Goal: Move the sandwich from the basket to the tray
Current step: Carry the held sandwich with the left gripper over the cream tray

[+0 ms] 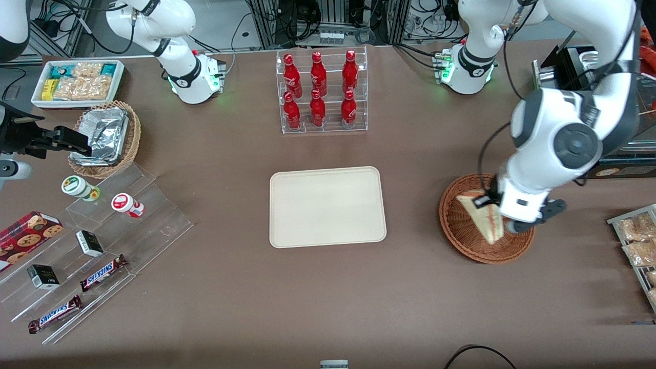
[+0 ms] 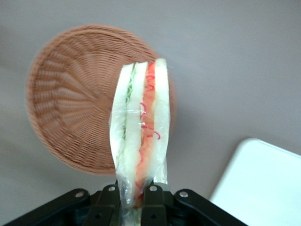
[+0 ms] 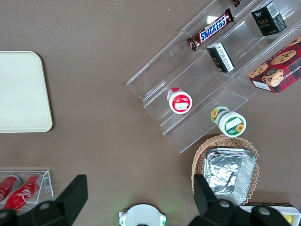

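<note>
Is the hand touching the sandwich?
Touching. In the left wrist view the hand has both fingers closed on the sandwich, held above the basket.

Six red cola bottles (image 1: 320, 92) racked in clear stand (image 1: 323, 128), foil-lined wicker basket (image 1: 105, 138), white snack bin (image 1: 77, 82), Snickers bars (image 1: 102, 272) on acrylic steps (image 1: 102, 246), brown surface (image 1: 230, 154)

Glossy clear film wraps the sandwich (image 2: 140, 127) above the rough woven wicker basket (image 2: 70, 103).

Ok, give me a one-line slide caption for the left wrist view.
Gripper shut on the wrapped sandwich, held above the empty wicker basket, tray corner alongside.
</note>
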Available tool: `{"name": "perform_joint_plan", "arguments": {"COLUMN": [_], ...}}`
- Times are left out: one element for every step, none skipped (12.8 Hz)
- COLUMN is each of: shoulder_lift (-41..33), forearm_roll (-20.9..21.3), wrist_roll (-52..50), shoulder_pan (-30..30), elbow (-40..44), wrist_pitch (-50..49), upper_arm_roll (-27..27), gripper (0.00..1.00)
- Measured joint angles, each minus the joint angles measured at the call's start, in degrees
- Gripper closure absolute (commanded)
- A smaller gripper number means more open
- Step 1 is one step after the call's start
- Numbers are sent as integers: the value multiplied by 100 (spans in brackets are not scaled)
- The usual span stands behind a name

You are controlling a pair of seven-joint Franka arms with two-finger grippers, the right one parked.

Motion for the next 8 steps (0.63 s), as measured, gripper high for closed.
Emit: {"name": "perform_joint_plan", "arguments": {"shoulder_lift": [98, 254, 447, 659, 874, 1093, 1302, 1492], "forearm_roll": [1, 2, 2, 1, 0, 0, 0, 0], "wrist_roll": [-124, -259, -369, -404, -404, -398, -397, -399], "shoulder_pan": [-397, -800, -1140, -1399, -1590, -1777, -2010, -2259], "elbow": [90, 192, 340, 530, 745, 963, 1133, 1247], "wrist_pitch": [0, 9, 18, 23, 25, 24, 25, 53], "upper_arm_roll": [-10, -20, -25, -27, -28, -32, -32, -29], "gripper": [100, 100, 100, 100, 100, 100, 100, 100]}}
